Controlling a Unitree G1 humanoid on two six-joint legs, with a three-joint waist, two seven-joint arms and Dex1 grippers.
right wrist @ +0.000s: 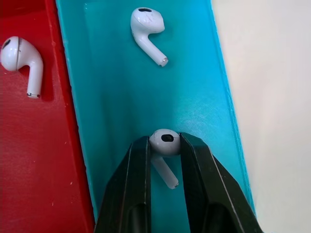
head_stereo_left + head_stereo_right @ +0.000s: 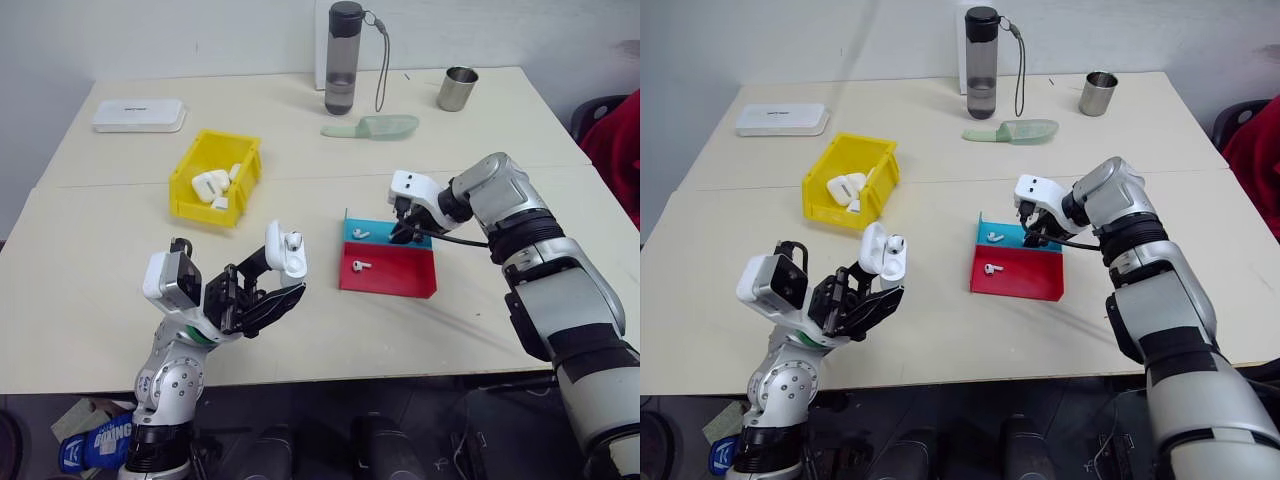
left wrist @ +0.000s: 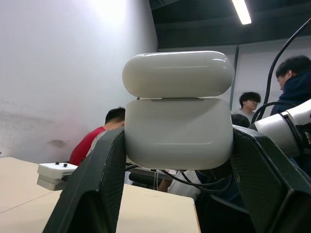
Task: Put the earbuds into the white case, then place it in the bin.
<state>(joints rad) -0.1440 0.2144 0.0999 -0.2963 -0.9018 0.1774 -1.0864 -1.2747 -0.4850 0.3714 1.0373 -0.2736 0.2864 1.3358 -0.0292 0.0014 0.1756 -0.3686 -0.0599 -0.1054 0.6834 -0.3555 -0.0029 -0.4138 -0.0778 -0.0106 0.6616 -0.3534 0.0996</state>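
My left gripper (image 2: 268, 282) is shut on the white case (image 2: 284, 251), held up over the table's front with its lid flipped open. One earbud (image 2: 294, 240) sits in the case. Seen from the left wrist, the case (image 3: 179, 127) is clamped between both fingers. My right gripper (image 1: 165, 145) reaches down into the blue tray (image 1: 204, 87) and is shut on an earbud (image 1: 164, 141). A second earbud (image 1: 146, 24) lies loose in the same tray. Another earbud (image 1: 20, 56) rests in the red tray (image 2: 400, 277). The yellow bin (image 2: 188, 186) stands at the left, behind the left gripper.
Several white cases lie in the yellow bin. At the table's back stand a flat white box (image 2: 139, 114), a dark water bottle (image 2: 343, 58), a pale green object (image 2: 372, 127) and a metal cup (image 2: 457, 88). People stand behind the table in the left wrist view.
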